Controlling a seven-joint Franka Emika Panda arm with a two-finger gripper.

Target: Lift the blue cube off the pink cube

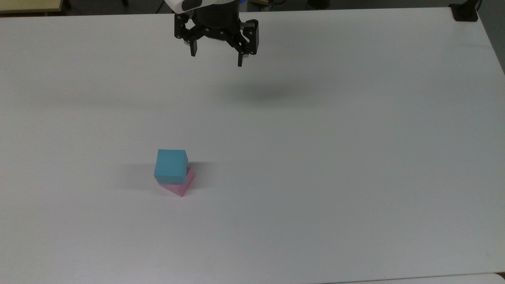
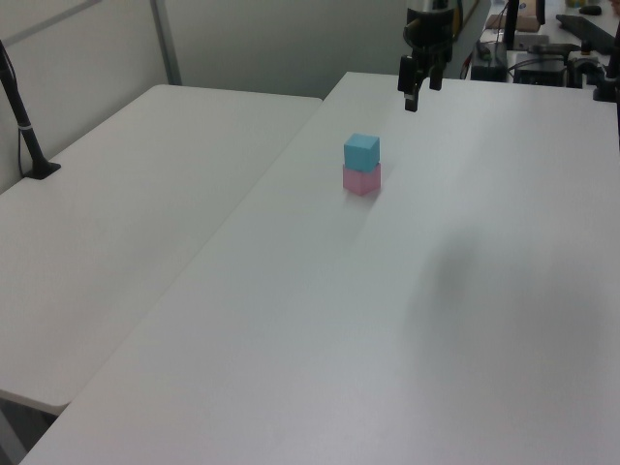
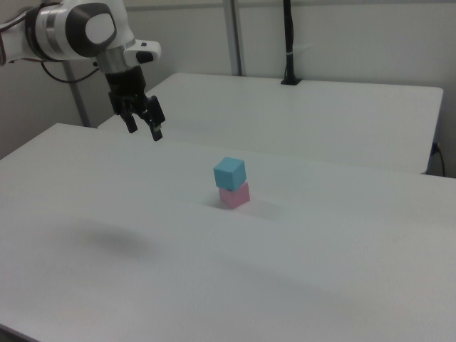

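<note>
The blue cube [image 1: 171, 166] sits twisted and a little off-centre on top of the pink cube [image 1: 182, 186], the two forming a short stack on the white counter [image 1: 355, 157]. From the top view the blue cube is turned at an angle to the one beneath, so a pink corner pokes out toward the top view's lower right. In the left view the blue cube [image 2: 361, 150] rests on the pink cube [image 2: 361, 179]; in the right view the same stack shows blue [image 3: 229, 172] over pink [image 3: 234, 194]. The gripper [image 1: 216, 59] hangs in the air above the counter, well apart from the stack, near the far edge in the top view. Its fingers [image 1: 193, 47] are spread wide with nothing between them. In the right view the gripper [image 3: 144, 131] points downward, up and toward the right view's left of the cubes. A second white table [image 2: 145, 194] stands beside the counter.
</note>
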